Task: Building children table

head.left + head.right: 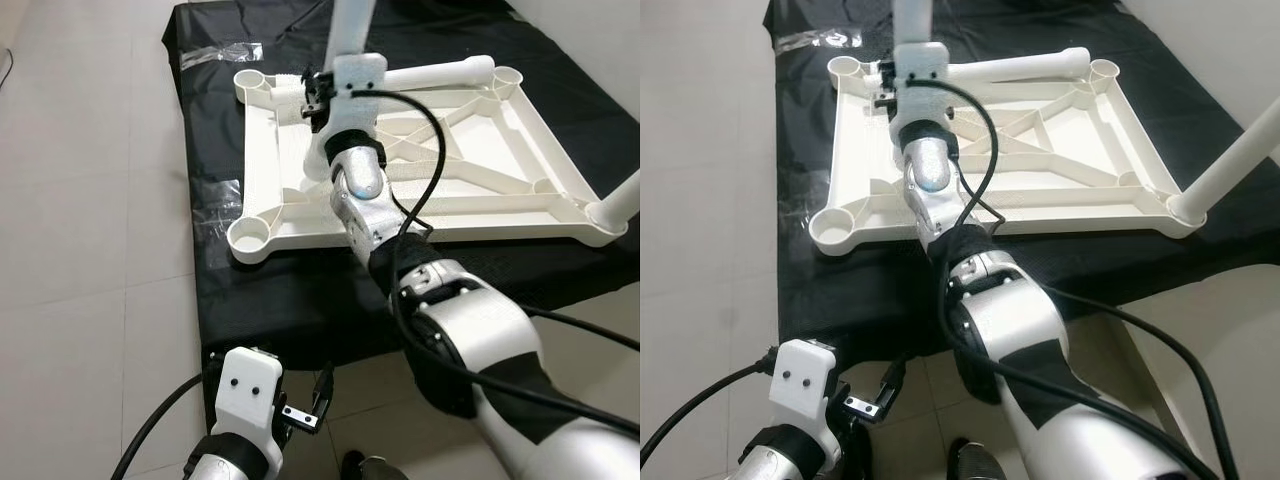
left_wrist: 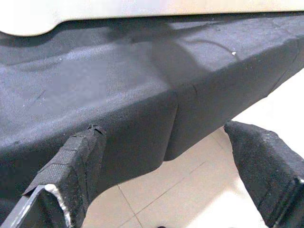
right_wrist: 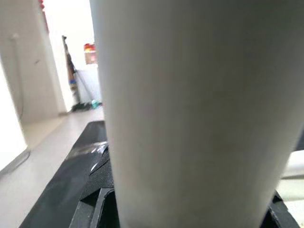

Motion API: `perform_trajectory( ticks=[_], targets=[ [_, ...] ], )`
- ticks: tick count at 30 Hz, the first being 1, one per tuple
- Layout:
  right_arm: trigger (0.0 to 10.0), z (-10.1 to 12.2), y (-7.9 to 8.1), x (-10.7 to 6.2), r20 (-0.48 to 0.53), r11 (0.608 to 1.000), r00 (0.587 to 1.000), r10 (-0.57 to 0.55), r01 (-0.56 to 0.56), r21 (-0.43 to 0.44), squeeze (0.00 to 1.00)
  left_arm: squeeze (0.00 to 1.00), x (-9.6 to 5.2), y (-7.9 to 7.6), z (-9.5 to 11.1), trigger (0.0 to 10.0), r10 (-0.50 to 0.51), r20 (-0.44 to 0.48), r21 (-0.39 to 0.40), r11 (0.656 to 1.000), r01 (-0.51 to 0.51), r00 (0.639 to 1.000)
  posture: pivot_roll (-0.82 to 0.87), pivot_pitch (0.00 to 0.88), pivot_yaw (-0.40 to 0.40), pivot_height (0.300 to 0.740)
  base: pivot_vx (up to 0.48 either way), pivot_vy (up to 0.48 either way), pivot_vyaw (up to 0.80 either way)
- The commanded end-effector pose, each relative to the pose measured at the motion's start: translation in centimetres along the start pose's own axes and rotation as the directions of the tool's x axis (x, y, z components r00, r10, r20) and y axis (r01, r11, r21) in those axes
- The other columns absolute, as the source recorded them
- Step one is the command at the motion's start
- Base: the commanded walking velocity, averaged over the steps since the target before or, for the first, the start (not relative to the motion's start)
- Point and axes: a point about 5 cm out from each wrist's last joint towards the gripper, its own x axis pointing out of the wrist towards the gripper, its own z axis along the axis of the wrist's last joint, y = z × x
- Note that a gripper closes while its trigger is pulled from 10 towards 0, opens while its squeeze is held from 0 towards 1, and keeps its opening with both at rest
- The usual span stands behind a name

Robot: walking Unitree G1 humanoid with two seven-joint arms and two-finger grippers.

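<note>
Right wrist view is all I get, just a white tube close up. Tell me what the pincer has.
Observer: The right pincer is shut on a white table leg, held upright over the upturned tabletop.
Operator: Report the near corner sockets.
Observer: Another leg stands in the near right socket; the near left socket is empty.
Operator: Give me the left pincer.
Observer: The left pincer hangs open, low, in front of the black cloth.

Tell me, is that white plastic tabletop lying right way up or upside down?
Upside down: the white plastic tabletop shows its ribbed underside and open corner sockets, and one white leg already stands in the near right corner.
</note>
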Motion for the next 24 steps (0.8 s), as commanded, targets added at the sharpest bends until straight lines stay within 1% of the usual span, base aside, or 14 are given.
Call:
perform_trajectory(
  ticks=[1, 3, 5, 6, 7, 8, 11, 13, 15, 16, 17, 18, 20, 24],
  targets=[
    [10.0, -0.8, 0.5, -0.3, -0.047, 1.000, 0.999, 0.019, -0.019, 0.006, 0.00, 0.00, -0.2, 0.0, -0.3, 10.0, 0.003, -0.018, 0.005, 1.000, -0.003, 1.000, 0.10, 0.290, -0.088, 0.740, 0.000, 0.000, 0.00],
    [10.0, -2.1, 0.7, -1.0, -0.103, 0.999, 0.994, 0.047, -0.047, 0.003, 0.00, 0.00, -0.2, 0.0, -0.2, 10.0, 0.007, -0.014, 0.006, 1.000, -0.007, 1.000, 0.10, 0.290, -0.088, 0.740, 0.000, 0.000, 0.00],
    [10.0, -2.1, 0.7, -1.0, -0.103, 0.999, 0.994, 0.047, -0.047, 0.003, 0.00, 0.00, -0.2, 0.0, -0.2, 10.0, 0.007, -0.014, 0.006, 1.000, -0.007, 1.000, 0.10, 0.290, -0.088, 0.740, 0.000, 0.000, 0.00],
    [10.0, -2.8, 1.0, -1.4, -0.137, 0.996, 0.987, 0.082, -0.084, -0.009, 0.00, 0.00, -0.2, 0.0, -0.2, 10.0, 0.009, -0.014, 0.006, 1.000, -0.009, 1.000, 0.10, 0.296, -0.087, 0.740, 0.000, 0.000, 0.00],
    [10.0, -2.8, 1.0, -1.4, -0.137, 0.996, 0.987, 0.082, -0.084, -0.009, 0.00, 0.00, -0.2, 0.0, -0.2, 10.0, 0.009, -0.014, 0.006, 1.000, -0.009, 1.000, 0.10, 0.296, -0.087, 0.740, 0.000, 0.000, 0.00],
    [10.0, -3.9, 1.2, -2.0, -0.184, 0.993, 0.977, 0.111, -0.117, -0.019, 0.00, 0.00, -0.2, 0.0, -0.1, 10.0, 0.010, -0.014, 0.006, 1.000, -0.010, 1.000, 0.10, 0.296, -0.087, 0.740, 0.000, 0.000, 0.00],
    [10.0, -7.0, 1.3, -4.1, -0.318, 0.981, 0.929, 0.189, -0.195, 0.014, 0.00, 0.00, -0.2, 0.1, -0.1, 10.0, 0.012, -0.013, 0.008, 1.000, -0.011, 1.000, 0.09, 0.298, -0.085, 0.740, 0.000, 0.000, 0.00],
    [10.0, -7.0, 1.3, -4.1, -0.318, 0.981, 0.929, 0.189, -0.195, 0.014, 0.00, 0.00, -0.2, 0.1, -0.1, 10.0, 0.012, -0.013, 0.008, 1.000, -0.011, 1.000, 0.09, 0.298, -0.085, 0.740, 0.000, 0.000, 0.00],
    [10.0, -7.8, 1.0, -4.7, -0.364, 0.971, 0.901, 0.236, -0.233, 0.052, 0.00, 0.00, -0.1, 0.3, -0.1, 10.0, 0.012, -0.013, 0.011, 1.000, -0.012, 1.000, 0.09, 0.301, -0.084, 0.740, 0.000, 0.000, 0.00],
    [10.0, -7.8, 1.0, -4.7, -0.364, 0.971, 0.901, 0.236, -0.233, 0.052, 0.00, 0.00, -0.1, 0.3, -0.1, 10.0, 0.012, -0.013, 0.011, 1.000, -0.012, 1.000, 0.09, 0.301, -0.084, 0.740, 0.000, 0.000, 0.00],
    [10.0, -8.1, 0.8, -4.8, -0.387, 0.966, 0.885, 0.259, -0.243, 0.091, 0.00, 0.00, 0.0, 0.4, -0.1, 10.0, 0.014, -0.013, 0.013, 1.000, -0.014, 1.000, 0.09, 0.298, -0.084, 0.740, 0.000, 0.000, 0.00],
    [10.0, -8.2, 0.4, -4.6, -0.416, 0.963, 0.869, 0.269, -0.243, 0.115, 0.00, 0.00, 0.0, 0.5, -0.2, 10.0, 0.015, -0.012, 0.016, 1.000, -0.015, 1.000, 0.09, 0.295, -0.085, 0.740, 0.000, 0.000, 0.00],
    [10.0, -8.0, 0.1, -4.4, -0.422, 0.960, 0.863, 0.279, -0.242, 0.140, 0.00, 0.00, 0.0, 0.5, -0.2, 10.0, 0.017, -0.011, 0.016, 1.000, -0.017, 1.000, 0.09, 0.295, -0.085, 0.740, 0.000, 0.000, 0.00],
    [10.0, -7.7, -0.2, -4.0, -0.438, 0.950, 0.843, 0.313, -0.272, 0.154, 0.00, 0.00, 0.0, 0.5, -0.2, 10.0, 0.015, -0.011, 0.018, 1.000, -0.015, 1.000, 0.08, 0.293, -0.085, 0.740, 0.000, 0.000, 0.00]
  ],
)
